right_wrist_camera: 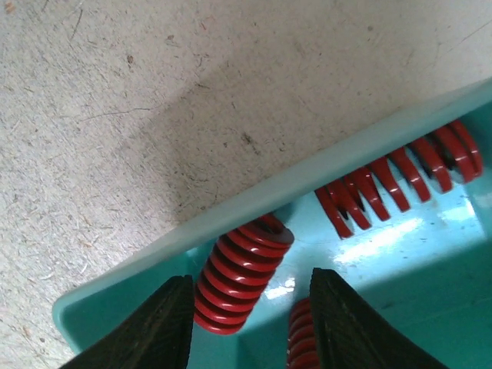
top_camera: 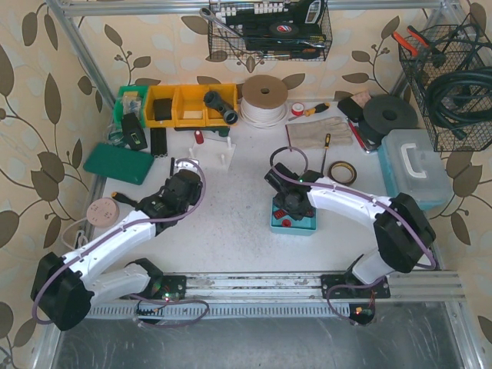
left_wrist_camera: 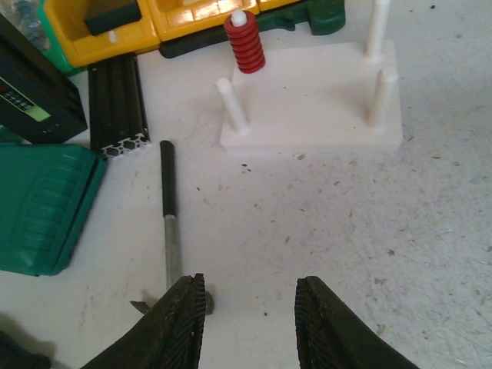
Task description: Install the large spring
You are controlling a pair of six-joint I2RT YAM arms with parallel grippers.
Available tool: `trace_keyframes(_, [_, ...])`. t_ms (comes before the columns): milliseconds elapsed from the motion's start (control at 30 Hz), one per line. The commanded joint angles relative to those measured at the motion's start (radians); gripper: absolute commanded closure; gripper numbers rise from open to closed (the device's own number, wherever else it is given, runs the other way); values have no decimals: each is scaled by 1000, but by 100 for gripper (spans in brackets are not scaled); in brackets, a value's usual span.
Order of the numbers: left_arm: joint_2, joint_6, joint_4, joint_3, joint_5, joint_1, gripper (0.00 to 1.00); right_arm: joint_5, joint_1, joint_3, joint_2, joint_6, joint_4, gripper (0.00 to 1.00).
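Observation:
A thick red large spring (right_wrist_camera: 244,269) leans against the inner wall of the teal tray (right_wrist_camera: 323,173). It lies between the fingers of my right gripper (right_wrist_camera: 250,307), close to the left finger, with a gap to the right one. Two other red springs (right_wrist_camera: 400,184) lie in the tray. From above, the right gripper (top_camera: 288,201) hangs over the tray (top_camera: 311,223). The white peg base (left_wrist_camera: 315,100) carries one red spring (left_wrist_camera: 244,42) on its back-left peg. My left gripper (left_wrist_camera: 250,307) is open and empty over bare table in front of the base.
A black-handled metal rod (left_wrist_camera: 167,207) lies just left of my left fingers. A black extrusion (left_wrist_camera: 115,100) and a green case (left_wrist_camera: 38,207) sit further left. Yellow bins (top_camera: 184,104) line the back; a tape roll (top_camera: 338,171) and a plastic box (top_camera: 415,165) stand right.

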Motion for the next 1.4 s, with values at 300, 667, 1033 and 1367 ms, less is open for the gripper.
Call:
trace_keyframes(300, [-73, 53, 124, -79, -70, 5, 63, 3, 7, -63, 82, 175, 118, 57])
trace_keyframes(667, [-75, 56, 136, -91, -65, 5, 64, 5, 8, -66, 169, 212, 164, 59])
trace_keyframes(1033, [-77, 55, 137, -92, -67, 5, 64, 102, 13, -50, 36, 180, 48, 81])
trace_keyframes(1367, [-74, 44, 140, -96, -70, 5, 63, 151, 22, -83, -121, 111, 24, 87])
